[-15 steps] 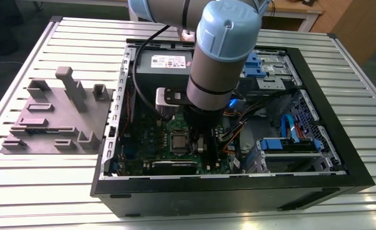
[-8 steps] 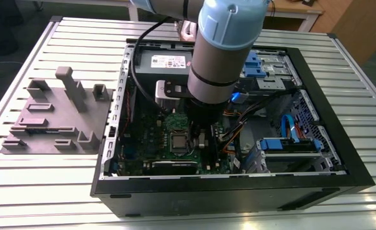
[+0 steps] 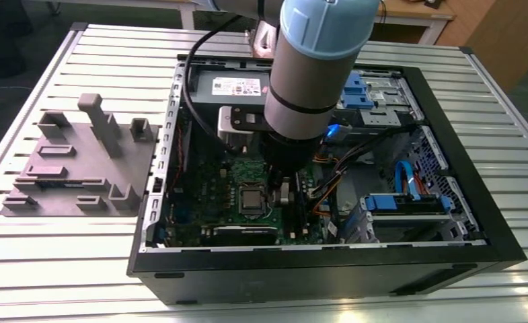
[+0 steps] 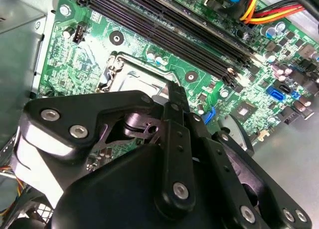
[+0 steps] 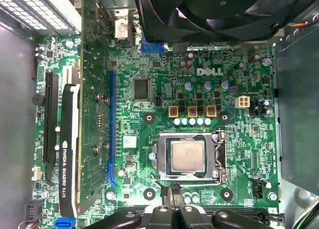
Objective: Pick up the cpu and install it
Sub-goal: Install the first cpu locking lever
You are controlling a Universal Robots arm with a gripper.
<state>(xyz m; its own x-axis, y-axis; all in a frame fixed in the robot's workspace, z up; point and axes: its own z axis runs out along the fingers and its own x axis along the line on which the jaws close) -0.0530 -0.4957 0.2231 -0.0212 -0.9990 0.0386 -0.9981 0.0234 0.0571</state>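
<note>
The arm (image 3: 313,67) stands over the open computer case (image 3: 479,222) and hides much of its inside in the exterior view. The lower end of the arm goes down between the cables, so from there the fingers are hard to make out. The case is on a slatted metal desk (image 3: 57,269). On this desk, at 9 o'clock from the case, lies a grey moulded tray (image 3: 75,168).

In the second wrist view the black body of the gripper (image 4: 172,88) covers most of the socket frame (image 4: 117,64), and only a corner of the cpu (image 4: 135,79) shows behind it. In the first wrist view a big black fan (image 5: 219,12) is cut by the picture's edge, and the gripper (image 5: 172,191) itself is cut off so that only its front links and its tip can be seen.

The cpu (image 5: 187,156) lies flat inside the socket frame (image 5: 218,157) on the green motherboard (image 5: 149,64), with its silver-grey top up. The fingers (image 5: 167,198) look closed together with nothing between them. Their tip is just beside the edge of the socket frame, and they do not touch the cpu. In the exterior view the cpu (image 3: 248,198) is at about 9 o'clock from the place where the arm's end goes down, and near to it.
</note>
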